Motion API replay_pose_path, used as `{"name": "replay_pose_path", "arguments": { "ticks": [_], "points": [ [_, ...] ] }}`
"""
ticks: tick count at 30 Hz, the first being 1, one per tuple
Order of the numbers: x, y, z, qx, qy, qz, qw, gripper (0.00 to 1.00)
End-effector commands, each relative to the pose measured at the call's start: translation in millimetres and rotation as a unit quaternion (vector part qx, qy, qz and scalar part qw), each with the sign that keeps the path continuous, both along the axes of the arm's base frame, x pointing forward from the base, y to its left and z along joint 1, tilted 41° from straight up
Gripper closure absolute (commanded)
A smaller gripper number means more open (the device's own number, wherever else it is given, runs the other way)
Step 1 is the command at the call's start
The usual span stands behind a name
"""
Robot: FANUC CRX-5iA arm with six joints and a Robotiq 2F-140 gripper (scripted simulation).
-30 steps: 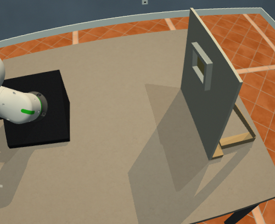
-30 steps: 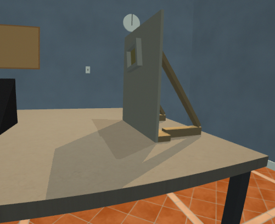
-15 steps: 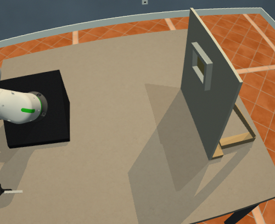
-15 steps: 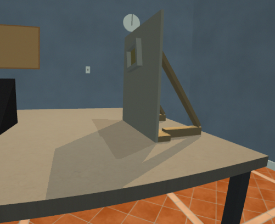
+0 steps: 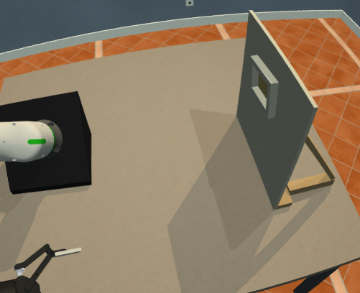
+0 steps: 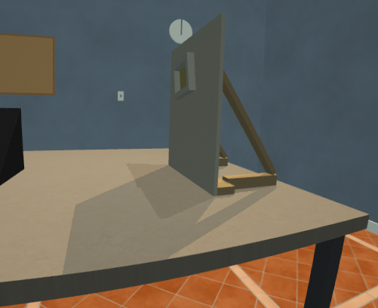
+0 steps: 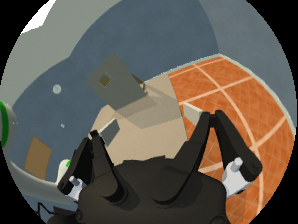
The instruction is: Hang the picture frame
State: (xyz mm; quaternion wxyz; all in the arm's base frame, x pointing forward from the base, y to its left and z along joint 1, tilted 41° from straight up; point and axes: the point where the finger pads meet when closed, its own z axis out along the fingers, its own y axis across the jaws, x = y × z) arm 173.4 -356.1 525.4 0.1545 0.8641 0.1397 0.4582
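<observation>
Evidently the gripper (image 5: pixel 70 281) (image 7: pixel 149 117) is wide open, with its pads (image 5: pixel 67 252) (image 7: pixel 110 132) well apart and nothing between them. In the top view it reaches in at the lower left, over the part of the table (image 5: pixel 139 108) (image 6: pixel 29 211) (image 7: pixel 145 145) toward its near left corner, and only one finger shows fully there.

The picture frame (image 5: pixel 273 97) (image 6: pixel 191 72) (image 7: pixel 110 81) is on the face of an upright grey panel (image 5: pixel 271 143) (image 6: pixel 195 132) (image 7: pixel 120 87), in its upper part and nearer the end by the table's far edge. The gripper is well apart from it. The screw is hidden in all three views, so one cannot tell whether the frame sits on the shank or on the head, nor whether it is exactly level.

The panel stands near the table's right edge, between the far and near right corners. Behind it, a sloping wooden brace (image 5: pixel 320 158) (image 6: pixel 249 124) meets a wooden foot (image 5: pixel 309 183) (image 6: pixel 249 181) close to that same edge. A black block (image 5: pixel 45 104) (image 6: pixel 2 143) stands by the left edge, with a white arm section (image 5: pixel 16 141) above it in the top view.
</observation>
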Motion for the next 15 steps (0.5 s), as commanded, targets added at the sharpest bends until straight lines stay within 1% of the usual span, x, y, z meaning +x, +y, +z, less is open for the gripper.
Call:
{"name": "replay_pose_path", "arguments": {
  "ticks": [1,3,5,10,15],
  "points": [
    [53.4,-0.5,-0.1,-0.004,-0.047,0.042,0.998,0.0],
    [83.9,4.0,1.7,-0.002,-0.077,0.066,0.995,0.0],
    [83.9,4.0,1.7,-0.002,-0.077,0.066,0.995,0.0],
    [160.0,23.7,9.6,0.01,-0.158,0.118,0.98,0.0],
    [231.5,53.4,20.7,0.037,-0.24,0.157,0.957,0.0]
  ]
}}
